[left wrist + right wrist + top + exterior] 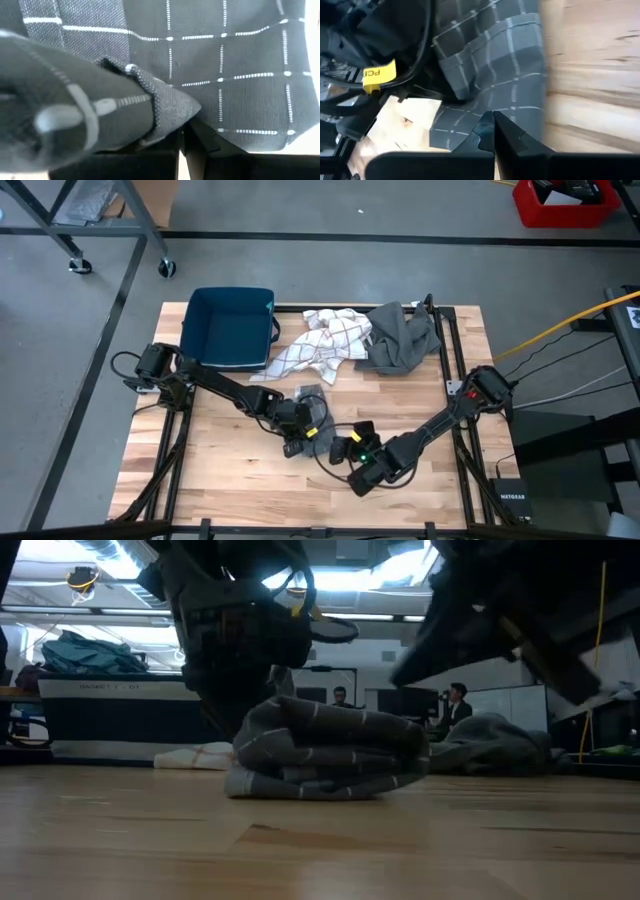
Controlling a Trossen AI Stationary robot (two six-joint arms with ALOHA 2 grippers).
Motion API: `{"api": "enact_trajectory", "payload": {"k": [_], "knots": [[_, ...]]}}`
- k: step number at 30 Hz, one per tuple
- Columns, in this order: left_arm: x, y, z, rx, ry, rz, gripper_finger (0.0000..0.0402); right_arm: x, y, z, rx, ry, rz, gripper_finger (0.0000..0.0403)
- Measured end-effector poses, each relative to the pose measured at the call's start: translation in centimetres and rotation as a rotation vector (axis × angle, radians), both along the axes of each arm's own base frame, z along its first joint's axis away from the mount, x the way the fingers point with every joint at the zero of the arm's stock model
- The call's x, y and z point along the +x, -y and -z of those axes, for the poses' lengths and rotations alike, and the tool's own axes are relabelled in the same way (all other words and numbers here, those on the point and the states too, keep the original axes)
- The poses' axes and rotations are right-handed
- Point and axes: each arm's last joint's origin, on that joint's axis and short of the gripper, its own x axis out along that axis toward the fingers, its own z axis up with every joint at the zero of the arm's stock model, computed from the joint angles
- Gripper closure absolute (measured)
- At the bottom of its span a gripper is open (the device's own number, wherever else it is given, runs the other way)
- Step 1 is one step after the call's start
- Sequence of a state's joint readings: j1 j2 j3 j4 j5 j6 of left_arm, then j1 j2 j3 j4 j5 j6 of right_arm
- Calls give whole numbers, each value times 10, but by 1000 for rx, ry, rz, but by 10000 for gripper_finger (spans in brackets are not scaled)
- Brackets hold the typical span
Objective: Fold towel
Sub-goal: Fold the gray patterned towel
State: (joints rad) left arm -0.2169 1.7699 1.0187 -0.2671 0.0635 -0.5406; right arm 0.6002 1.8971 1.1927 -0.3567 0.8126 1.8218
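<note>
The towel [330,755] is grey with thin white grid lines. It lies as a folded bundle on the wooden table, near its middle. In the high view the left gripper covers part of the towel [309,393]. My left gripper [312,430] is over the towel and shut on a folded corner of it. My right gripper [340,448] comes in from the near right, shut, with its fingertips [490,122] over the towel's edge. My left gripper pinches a folded corner [172,112] of the towel between its two fingers, slanting down from the table's left side. That corner is raised above the bundle [280,690], and the remainder lies on the table. Whether my right gripper touches the towel I cannot tell.
A blue bin [230,328] stands at the far left. Beside it at the far edge lie a white checked cloth [330,340] and a plain grey cloth [400,340]. Bare wood shows at the near left [200,470]. People sit in the room behind [455,705].
</note>
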Motion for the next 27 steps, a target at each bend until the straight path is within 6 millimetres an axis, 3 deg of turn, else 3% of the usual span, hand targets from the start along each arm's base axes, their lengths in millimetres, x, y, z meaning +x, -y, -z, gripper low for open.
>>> {"api": "enact_trajectory", "payload": {"k": [9,17,27], "knots": [[8,2,-5,4,110,38,396,32,15,22,33,-36,-131,402],[5,0,-7,9,86,37,394,36,13,49,140,-143,-199,402],[-12,-12,-40,58,102,80,394,39,12,54,158,-121,-183,402]]}}
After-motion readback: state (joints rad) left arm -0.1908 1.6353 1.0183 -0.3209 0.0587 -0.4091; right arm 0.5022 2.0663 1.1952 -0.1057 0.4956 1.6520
